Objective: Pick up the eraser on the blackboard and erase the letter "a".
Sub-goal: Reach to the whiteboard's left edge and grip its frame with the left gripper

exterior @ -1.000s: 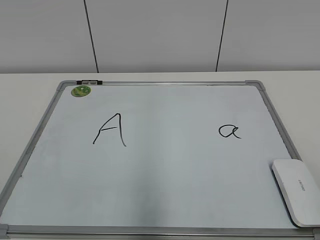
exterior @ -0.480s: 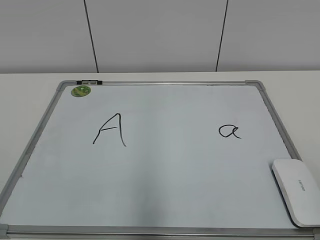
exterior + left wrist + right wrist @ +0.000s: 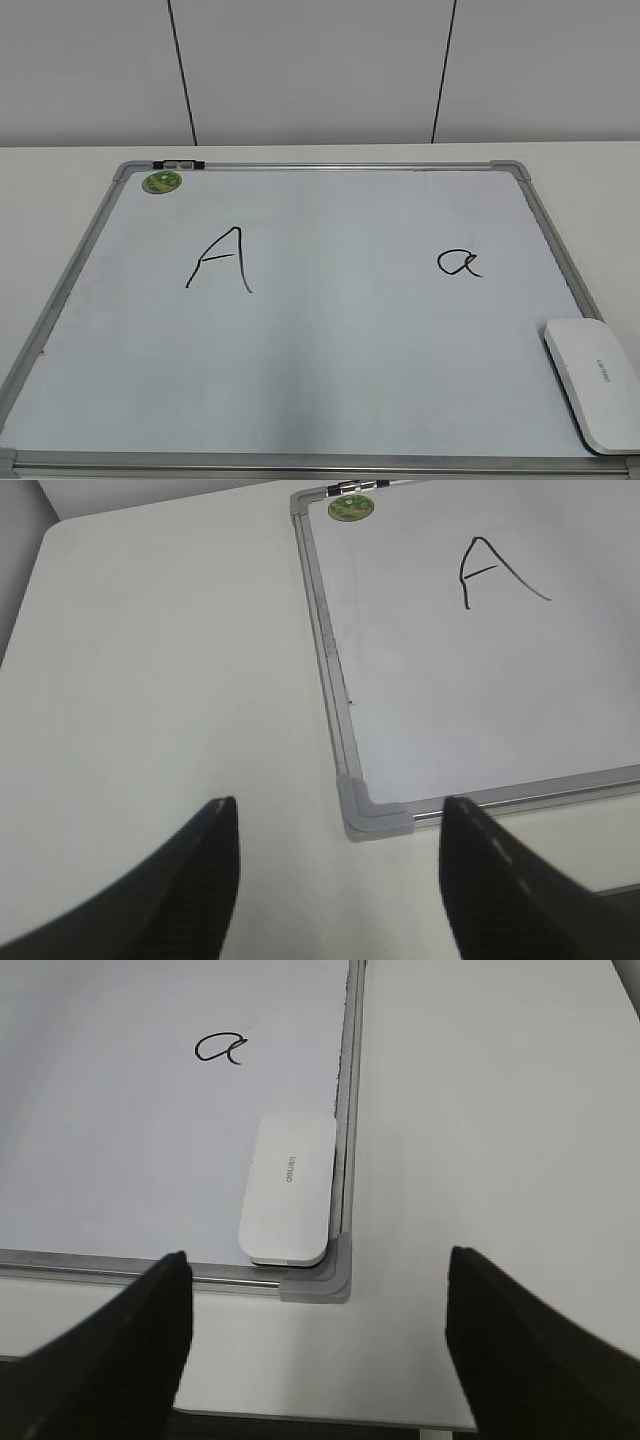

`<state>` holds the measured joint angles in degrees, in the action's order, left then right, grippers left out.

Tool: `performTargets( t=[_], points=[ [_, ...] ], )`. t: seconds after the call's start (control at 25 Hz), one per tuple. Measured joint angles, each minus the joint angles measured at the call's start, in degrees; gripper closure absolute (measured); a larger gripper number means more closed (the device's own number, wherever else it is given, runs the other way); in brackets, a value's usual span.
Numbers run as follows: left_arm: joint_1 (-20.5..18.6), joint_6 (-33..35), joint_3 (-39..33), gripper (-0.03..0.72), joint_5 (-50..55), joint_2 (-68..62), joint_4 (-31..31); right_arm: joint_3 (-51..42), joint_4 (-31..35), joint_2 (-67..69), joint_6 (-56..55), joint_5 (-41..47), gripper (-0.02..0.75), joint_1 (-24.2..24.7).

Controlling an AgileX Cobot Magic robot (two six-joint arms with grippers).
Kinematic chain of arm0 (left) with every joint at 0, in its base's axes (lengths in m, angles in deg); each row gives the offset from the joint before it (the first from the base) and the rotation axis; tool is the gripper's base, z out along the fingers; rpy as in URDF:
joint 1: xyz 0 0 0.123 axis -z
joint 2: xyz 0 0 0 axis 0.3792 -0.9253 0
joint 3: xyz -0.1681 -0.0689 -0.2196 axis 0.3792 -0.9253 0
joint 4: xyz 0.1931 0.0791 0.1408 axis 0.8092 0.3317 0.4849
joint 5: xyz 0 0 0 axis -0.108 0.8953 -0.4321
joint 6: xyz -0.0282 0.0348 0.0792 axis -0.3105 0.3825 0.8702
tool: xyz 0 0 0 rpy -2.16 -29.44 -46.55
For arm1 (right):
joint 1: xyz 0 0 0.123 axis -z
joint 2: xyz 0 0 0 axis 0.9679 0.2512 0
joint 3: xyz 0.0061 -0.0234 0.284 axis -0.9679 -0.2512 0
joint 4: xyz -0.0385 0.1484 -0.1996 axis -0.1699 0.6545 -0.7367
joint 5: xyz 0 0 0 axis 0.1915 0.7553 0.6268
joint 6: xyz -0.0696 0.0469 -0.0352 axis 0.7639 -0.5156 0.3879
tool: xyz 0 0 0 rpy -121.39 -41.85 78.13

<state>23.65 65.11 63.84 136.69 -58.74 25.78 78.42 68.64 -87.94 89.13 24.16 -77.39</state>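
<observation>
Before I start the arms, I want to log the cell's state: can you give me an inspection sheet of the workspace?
Surface: pale table, bare around the board.
Job's things: blackboard lies flat; eraser lies flat on its near right corner, against the frame; letter "a" unerased on the right half.
Clutter: capital "A" on the left half; round green magnet in the far left corner; small clip on the top frame beside it.
Grippers: left gripper open, empty, near the board's near left corner; right gripper open, empty, near the eraser's corner.
Cables: nothing seen.
Surroundings: grey panelled wall behind.
</observation>
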Motion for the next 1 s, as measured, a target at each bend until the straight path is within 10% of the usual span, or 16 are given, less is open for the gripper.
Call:
performTargets(
  t=[1.0],
  points=[
    [0.00,0.00,5.12,0.211,-22.22,-38.83,0.72,0.00,0.00,0.00,0.00,0.00,0.151,0.00]
  ],
)
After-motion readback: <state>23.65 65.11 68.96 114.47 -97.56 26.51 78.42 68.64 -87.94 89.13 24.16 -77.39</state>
